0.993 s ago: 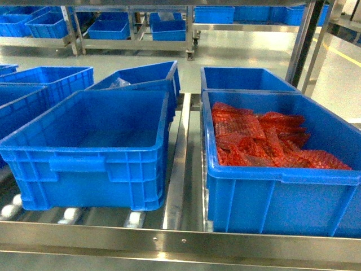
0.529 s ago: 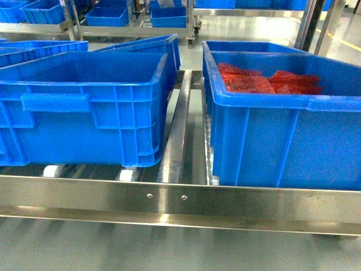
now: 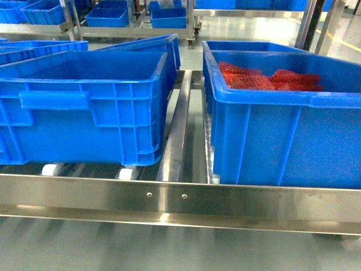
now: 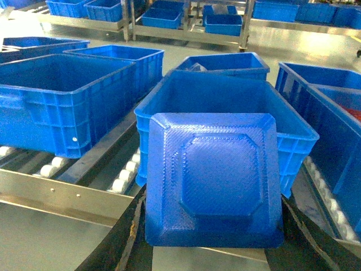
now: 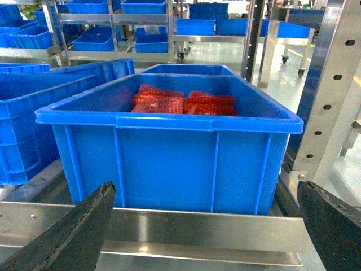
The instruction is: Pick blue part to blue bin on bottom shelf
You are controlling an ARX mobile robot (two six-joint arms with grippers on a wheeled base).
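Observation:
The blue part (image 4: 217, 180), a square moulded tray piece with a raised octagonal middle, fills the left wrist view. My left gripper (image 4: 213, 197) is shut on it, with a black finger (image 4: 132, 231) at each side. Beyond the part stands an empty blue bin (image 4: 225, 90) on the bottom shelf (image 4: 56, 195), whose shiny front lip carries small rivets. The same bin (image 3: 84, 101) sits at the left of the head view, behind the lip (image 3: 180, 197). My right gripper (image 5: 204, 192) is open and empty in front of the lip (image 5: 197, 226). Neither gripper shows in the head view.
A blue bin (image 3: 282, 130) holding red bags (image 3: 265, 79) stands on the shelf's right half, close ahead of my right gripper (image 5: 169, 147). More blue bins (image 4: 56, 101) line the left and back. White rollers (image 3: 127, 173) and a steel rail (image 3: 177, 135) run between bins. A perforated steel upright (image 5: 330, 90) rises at right.
The head view has dropped from looking down into the bins to nearly level with their sides. Over the last half second it has hardly shifted.

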